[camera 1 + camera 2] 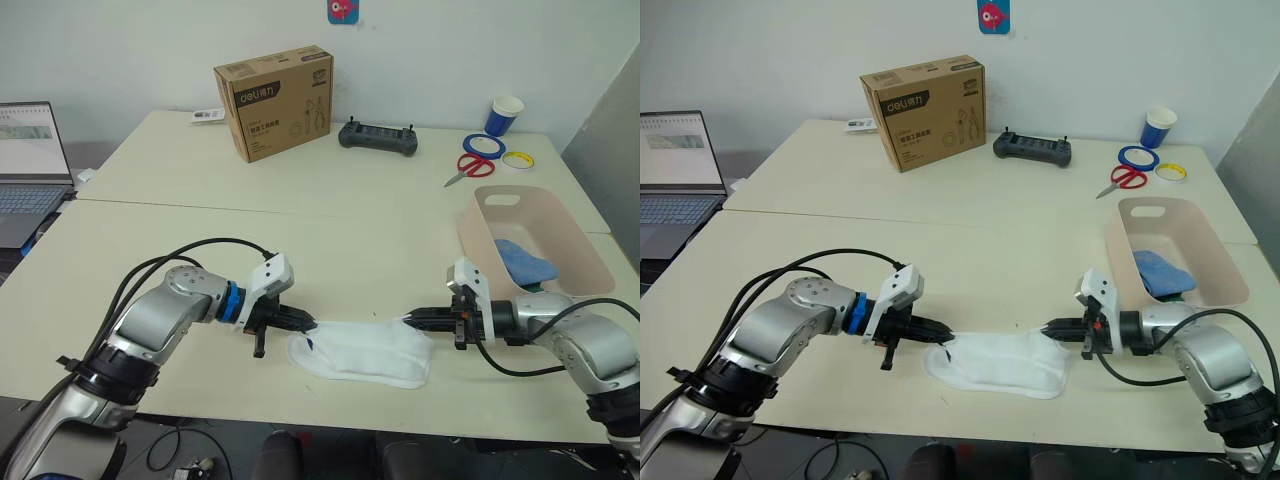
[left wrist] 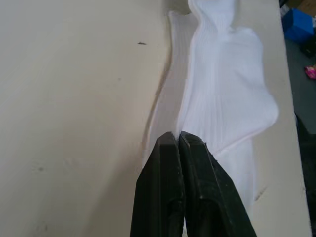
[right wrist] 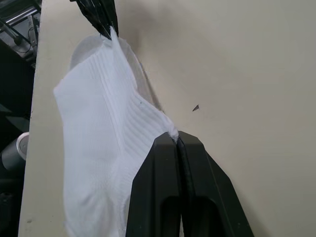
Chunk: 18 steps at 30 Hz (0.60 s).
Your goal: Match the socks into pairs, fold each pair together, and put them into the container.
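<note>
Two white socks [image 1: 365,352] lie stacked, one on the other, near the table's front edge. My left gripper [image 1: 308,323] is shut on their left end, its black fingertips [image 2: 177,140] pinching the fabric edge [image 2: 222,98]. At the right end my right gripper [image 1: 410,318] is also shut, nipping the sock [image 3: 103,138] at its corner. The socks stretch flat between both grippers. The pale pink container [image 1: 570,230] stands at the right, just behind my right arm. Inside it are a light blue sock [image 1: 525,262] and a bit of dark green fabric [image 1: 530,290].
A brown cardboard box [image 1: 275,100] and a black controller [image 1: 378,137] stand at the back. Red scissors [image 1: 470,167], tape rolls [image 1: 500,152] and a blue cup [image 1: 505,115] lie behind the container. A laptop [image 1: 30,165] sits at far left.
</note>
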{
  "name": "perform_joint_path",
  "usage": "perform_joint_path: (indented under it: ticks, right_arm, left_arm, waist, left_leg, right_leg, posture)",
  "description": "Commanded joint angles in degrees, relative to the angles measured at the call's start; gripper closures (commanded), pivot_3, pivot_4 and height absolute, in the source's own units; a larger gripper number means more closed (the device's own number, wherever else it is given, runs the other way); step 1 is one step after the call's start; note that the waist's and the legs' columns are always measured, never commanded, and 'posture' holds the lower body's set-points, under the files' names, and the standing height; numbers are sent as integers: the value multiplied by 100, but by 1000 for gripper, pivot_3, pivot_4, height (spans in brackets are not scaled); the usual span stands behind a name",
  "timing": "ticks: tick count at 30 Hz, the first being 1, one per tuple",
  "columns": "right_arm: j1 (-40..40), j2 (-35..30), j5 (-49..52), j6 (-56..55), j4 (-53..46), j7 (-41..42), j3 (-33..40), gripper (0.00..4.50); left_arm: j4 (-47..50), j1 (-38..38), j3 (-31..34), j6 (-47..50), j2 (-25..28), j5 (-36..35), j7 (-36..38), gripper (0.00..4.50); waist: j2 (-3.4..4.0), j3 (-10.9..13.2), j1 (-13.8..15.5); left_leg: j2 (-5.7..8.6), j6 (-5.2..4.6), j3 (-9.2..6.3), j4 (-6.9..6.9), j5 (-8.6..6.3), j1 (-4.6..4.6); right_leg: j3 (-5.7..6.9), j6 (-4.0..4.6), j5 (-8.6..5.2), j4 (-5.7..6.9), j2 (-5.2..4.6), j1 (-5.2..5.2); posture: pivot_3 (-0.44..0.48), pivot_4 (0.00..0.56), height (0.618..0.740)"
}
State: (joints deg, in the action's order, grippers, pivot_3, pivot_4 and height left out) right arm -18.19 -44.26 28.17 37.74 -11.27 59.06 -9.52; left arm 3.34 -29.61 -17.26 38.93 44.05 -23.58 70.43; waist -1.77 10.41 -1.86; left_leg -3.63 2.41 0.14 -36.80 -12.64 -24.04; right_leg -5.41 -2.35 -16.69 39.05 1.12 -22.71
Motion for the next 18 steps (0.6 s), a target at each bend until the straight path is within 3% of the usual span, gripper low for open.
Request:
perform_joint_path:
  ticks: [1,6,7,11,13,16,18]
  right_arm:
    - [-118,56,-259,-236,131,-84,35,4500]
    - [-117,132,-407,-334,213,-106,83,4500]
    - [-89,128,-408,-345,195,-78,100,4500]
    - [13,87,-465,-545,268,-130,315,3475]
    - [67,58,-545,-660,309,-252,448,2749]
    - [202,-44,-544,-754,262,-266,698,1674]
    - [299,-96,-484,-750,176,-218,821,1674]
  left_arm:
    - [23,-134,106,221,-188,-88,-73,4478]
    - [-120,-205,171,111,-370,10,-152,4478]
    - [-163,-211,223,49,-425,16,-205,4285]
    - [-468,-283,538,-108,-601,111,-622,3255]
    - [-575,-244,757,-346,-679,193,-917,2598]
    - [-204,9,1366,45,-696,-504,-823,1622]
    - [8,207,1569,141,-610,-635,-849,1622]
  waist:
    - [0,0,0]
    - [0,0,-2]
    - [0,0,-1]
    - [0,0,3]
    - [0,0,1]
    - [0,0,-3]
    - [0,0,-6]
  left_leg:
    - [1,0,2,-2,0,0]
    - [0,0,1,-5,0,2]
    - [0,0,1,-5,0,3]
    - [1,0,1,-9,0,2]
    - [1,0,1,-9,0,2]
    - [0,0,1,-8,0,2]
    - [0,0,3,-6,0,3]
  right_leg:
    - [0,0,0,0,-1,0]
    - [-1,-5,2,4,-1,2]
    - [-1,-6,3,4,-1,2]
    - [0,-9,5,4,-2,5]
    - [-2,-10,5,4,-1,5]
    - [-1,-10,6,3,-2,4]
    - [-4,-7,7,3,-4,4]
  posture:
    - [0,150,740]
    - [0,150,740]
    - [0,150,740]
    - [0,150,740]
    - [0,150,740]
    - [0,150,740]
    - [0,150,740]
